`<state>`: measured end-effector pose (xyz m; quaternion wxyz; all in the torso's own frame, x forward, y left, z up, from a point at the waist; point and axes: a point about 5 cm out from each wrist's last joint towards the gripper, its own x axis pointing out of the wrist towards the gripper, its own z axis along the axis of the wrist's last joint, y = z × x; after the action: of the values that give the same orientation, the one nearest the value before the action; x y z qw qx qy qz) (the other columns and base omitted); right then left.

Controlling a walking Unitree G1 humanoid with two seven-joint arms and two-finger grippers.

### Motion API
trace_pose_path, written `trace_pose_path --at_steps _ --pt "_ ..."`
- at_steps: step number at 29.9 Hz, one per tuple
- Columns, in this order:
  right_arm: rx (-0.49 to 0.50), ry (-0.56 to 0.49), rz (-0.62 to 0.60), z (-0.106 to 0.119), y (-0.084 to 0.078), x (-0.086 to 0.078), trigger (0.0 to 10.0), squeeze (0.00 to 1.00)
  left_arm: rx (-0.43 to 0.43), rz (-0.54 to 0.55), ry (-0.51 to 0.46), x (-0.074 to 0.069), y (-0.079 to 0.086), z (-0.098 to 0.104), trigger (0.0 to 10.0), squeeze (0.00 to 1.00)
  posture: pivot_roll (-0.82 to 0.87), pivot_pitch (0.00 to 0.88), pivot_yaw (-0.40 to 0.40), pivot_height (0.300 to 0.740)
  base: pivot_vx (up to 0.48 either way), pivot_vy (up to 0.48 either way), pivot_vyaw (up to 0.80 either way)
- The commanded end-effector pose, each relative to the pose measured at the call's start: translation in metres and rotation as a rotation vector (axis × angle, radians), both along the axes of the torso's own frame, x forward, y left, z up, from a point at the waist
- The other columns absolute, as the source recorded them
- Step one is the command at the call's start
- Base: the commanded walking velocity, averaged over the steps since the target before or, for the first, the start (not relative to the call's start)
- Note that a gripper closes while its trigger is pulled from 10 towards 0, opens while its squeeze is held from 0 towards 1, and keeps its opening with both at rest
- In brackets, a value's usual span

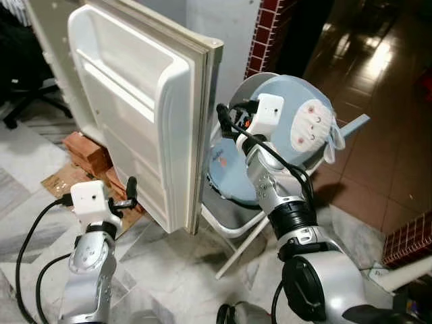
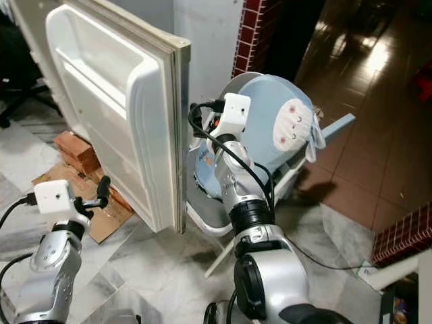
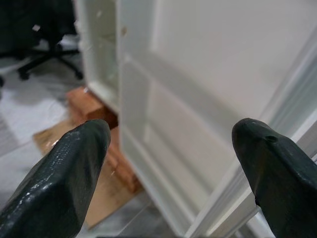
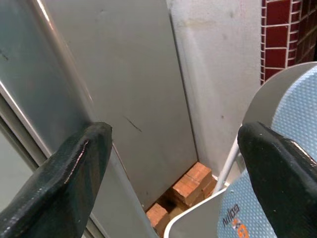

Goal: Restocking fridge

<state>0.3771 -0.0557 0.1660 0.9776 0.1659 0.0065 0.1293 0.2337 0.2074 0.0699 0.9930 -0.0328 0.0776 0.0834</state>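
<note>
From the left eye view, the white fridge door (image 1: 145, 108) stands open, with its inner side turned toward the robot's left. The left arm is bent up from below, and the left claw (image 1: 130, 192) sits low, just beside the inner face of the door near its bottom. The right arm reaches up and forward, and the right claw (image 1: 223, 116) is close to the door's outer edge. Behind that arm stands a folding chair (image 1: 283, 128) with a pale blue seat. Red bricks (image 1: 86, 152) and flat cardboard (image 1: 66, 179) lie on the floor under the fridge.

The right eye view shows the same scene.

In the left wrist view, the two black fingers (image 3: 64, 183) are spread wide with nothing between them. They point at the door's white inner panel and its moulded shelves.

In the right wrist view, the fingers (image 4: 64, 178) are also wide apart and hold nothing. They point past the grey outer side of the door toward the wall (image 4: 218, 74) and the bricks.
</note>
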Motion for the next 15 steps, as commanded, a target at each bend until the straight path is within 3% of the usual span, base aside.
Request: trace_pose_path --at_steps 1,9,10,11,12,14,15 --pt "0.014 -0.017 0.051 0.013 0.02 0.001 10.0 0.0 0.016 0.016 -0.004 -0.004 0.003 0.003 10.0 0.0 0.16 0.044 -0.091 0.74 0.0 0.0 0.0" --pt "0.012 -0.017 0.069 0.019 0.035 0.003 10.0 0.0 0.03 0.077 0.011 -0.021 0.012 0.003 10.0 0.0 0.21 0.067 -0.12 0.74 0.0 0.0 0.0" --pt "0.019 -0.012 0.108 0.02 0.046 0.0 10.0 0.0 0.032 0.091 0.018 -0.028 0.014 0.001 10.0 0.0 0.22 0.076 -0.13 0.74 0.0 0.0 0.0" --pt "0.019 -0.012 0.108 0.02 0.046 0.0 10.0 0.0 0.032 0.091 0.018 -0.028 0.014 0.001 10.0 0.0 0.22 0.076 -0.13 0.74 0.0 0.0 0.0" --pt "0.036 -0.014 0.17 0.022 0.06 -0.005 10.0 0.0 0.032 0.103 0.022 -0.032 0.014 0.001 10.0 0.0 0.23 0.081 -0.137 0.74 0.0 0.0 0.0" --pt "0.042 -0.021 0.194 0.024 0.065 -0.007 10.0 0.0 0.031 0.106 0.023 -0.034 0.014 0.001 10.0 0.0 0.23 0.081 -0.137 0.74 0.0 0.0 0.0" --pt "0.071 -0.031 0.251 0.029 0.076 -0.012 10.0 0.0 0.029 0.113 0.023 -0.035 0.013 0.001 10.0 0.0 0.23 0.083 -0.142 0.74 0.0 0.0 0.0"
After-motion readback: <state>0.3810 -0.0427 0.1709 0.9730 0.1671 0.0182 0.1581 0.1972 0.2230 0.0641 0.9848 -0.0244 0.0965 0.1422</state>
